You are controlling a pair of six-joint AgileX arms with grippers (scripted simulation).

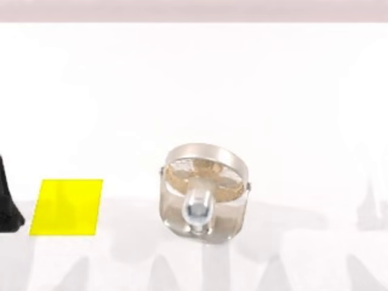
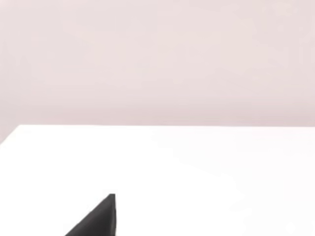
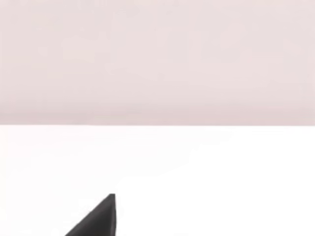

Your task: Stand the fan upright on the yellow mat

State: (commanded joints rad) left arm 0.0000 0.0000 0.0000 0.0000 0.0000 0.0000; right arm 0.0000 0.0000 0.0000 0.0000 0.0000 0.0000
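Standing near the middle of the white surface [image 1: 254, 91], toward its front edge, the fan [image 1: 204, 193] rests on its base with bare surface open all around it and the yellow mat [image 1: 66, 207] lying flat well apart to its left. My left tool [image 1: 8, 203] shows only as a dark shape at the left edge, just beside the mat, and whether it is wide or narrow I cannot tell. Each wrist view shows 1 dark fingertip [image 2: 101, 219] over bare surface.
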